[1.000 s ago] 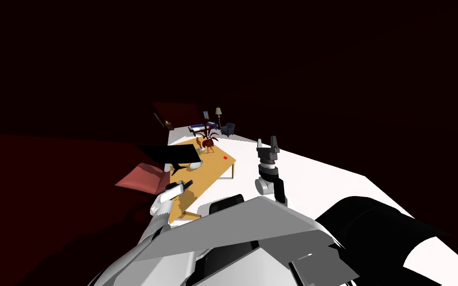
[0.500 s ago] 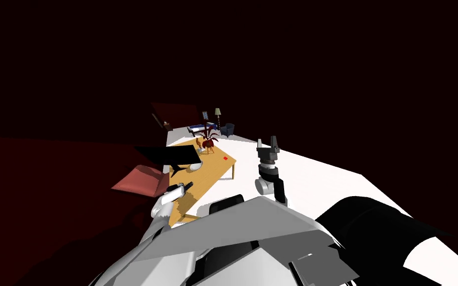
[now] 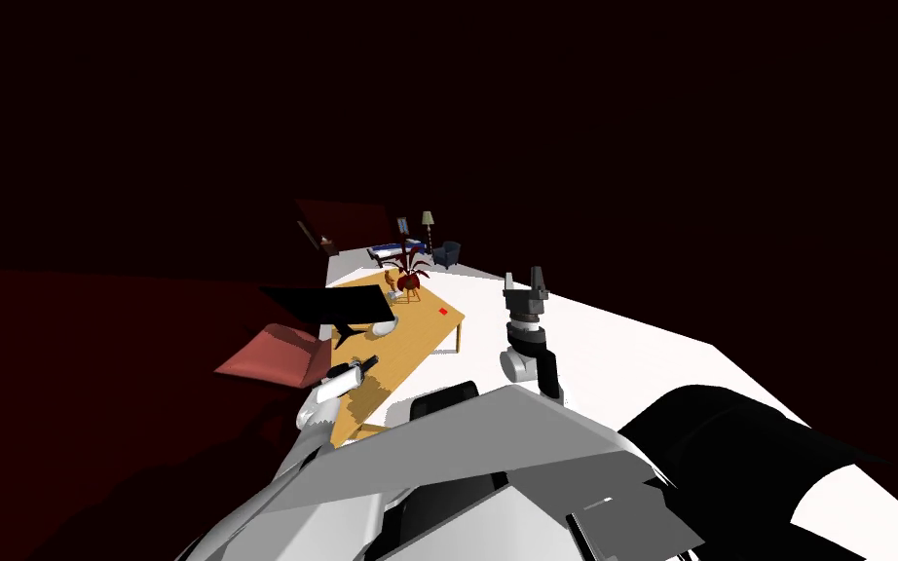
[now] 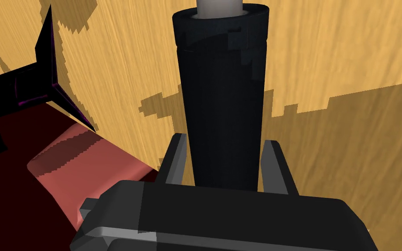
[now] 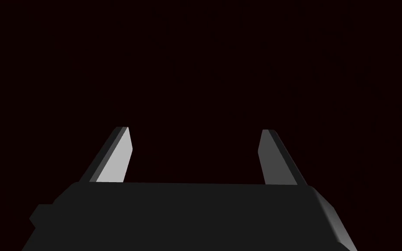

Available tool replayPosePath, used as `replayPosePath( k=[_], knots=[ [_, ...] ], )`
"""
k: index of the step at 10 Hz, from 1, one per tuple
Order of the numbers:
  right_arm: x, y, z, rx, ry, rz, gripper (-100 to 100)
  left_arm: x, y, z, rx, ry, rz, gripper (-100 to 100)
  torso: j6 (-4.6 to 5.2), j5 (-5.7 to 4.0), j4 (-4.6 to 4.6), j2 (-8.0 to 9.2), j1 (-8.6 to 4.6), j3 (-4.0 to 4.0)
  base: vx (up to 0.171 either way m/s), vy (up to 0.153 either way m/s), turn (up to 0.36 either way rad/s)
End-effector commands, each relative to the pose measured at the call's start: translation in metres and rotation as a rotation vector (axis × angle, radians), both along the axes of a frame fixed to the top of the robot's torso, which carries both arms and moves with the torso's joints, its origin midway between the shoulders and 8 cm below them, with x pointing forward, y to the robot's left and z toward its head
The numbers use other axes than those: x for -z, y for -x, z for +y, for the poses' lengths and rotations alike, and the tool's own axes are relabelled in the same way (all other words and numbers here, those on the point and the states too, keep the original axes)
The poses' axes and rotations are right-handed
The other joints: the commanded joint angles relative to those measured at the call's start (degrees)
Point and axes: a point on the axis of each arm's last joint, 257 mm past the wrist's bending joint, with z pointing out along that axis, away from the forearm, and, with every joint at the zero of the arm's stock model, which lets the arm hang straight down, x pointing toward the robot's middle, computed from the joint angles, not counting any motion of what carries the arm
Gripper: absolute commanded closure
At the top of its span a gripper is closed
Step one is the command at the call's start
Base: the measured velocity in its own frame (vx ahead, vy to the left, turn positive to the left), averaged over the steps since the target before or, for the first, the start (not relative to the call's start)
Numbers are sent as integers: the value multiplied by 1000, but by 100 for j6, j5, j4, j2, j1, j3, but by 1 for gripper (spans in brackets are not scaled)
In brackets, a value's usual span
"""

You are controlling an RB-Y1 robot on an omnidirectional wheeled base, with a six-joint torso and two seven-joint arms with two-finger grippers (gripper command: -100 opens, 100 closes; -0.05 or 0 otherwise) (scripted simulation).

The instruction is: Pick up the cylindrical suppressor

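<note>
The left claw (image 4: 224,146) is clamped on the black cylinder (image 4: 222,87). Its fingers (image 4: 176,159) press both sides of the near end, and a light grey core shows at the far end. The cylinder is over the desk (image 4: 326,65), at the left edge towards the near corner. The right claw (image 5: 194,130) is well apart from the desk, fingers spread wide, empty.

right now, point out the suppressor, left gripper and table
suppressor (image 4: 222,100), left wrist view, middle of its black body
left gripper (image 4: 224,140), left wrist view, midway between its fingertips
table (image 4: 348,48), left wrist view, bare wooden top
</note>
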Motion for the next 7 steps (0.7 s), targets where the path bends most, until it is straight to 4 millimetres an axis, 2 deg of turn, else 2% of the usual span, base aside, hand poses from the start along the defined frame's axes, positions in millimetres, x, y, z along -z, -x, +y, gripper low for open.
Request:
replayPosePath(
  k=[1, 2, 3, 4, 6, 7],
  knots=[
    [0, 0, 0, 0, 0, 0, 0, 0, 0, 0, 0, 0, 0, 100, 0, 0, 0, 0, 0, 0, 0, 0, 0],
    [0, 0, 0, 0, 0, 0, 0, 0, 0, 0, 0, 0, 1, 100, -1, -1, 1, 2, -1, 1, 0, 0, 0],
    [0, 0, 0, 0, 0, 0, 0, 0, 0, 0, 0, 0, 1, 0, -1, -1, 2, 3, -2, 3, 0, 0, 0],
    [0, 0, 0, 0, 0, 0, 0, -9, -6, 3, -4, -1, 1, 100, -1, -2, 3, 4, -2, 4, -61, -32, -39],
    [0, 0, 0, 0, 0, 0, 0, -11, -8, 3, -4, -2, -4, 100, 1, -8, 9, 40, -22, 23, -78, -27, -27],
    [0, 0, 0, 0, 0, 0, 0, -11, -8, 3, -4, 0, -1, 0, -2, -8, 9, 30, -16, 19, -8, -4, 3]
  ],
)
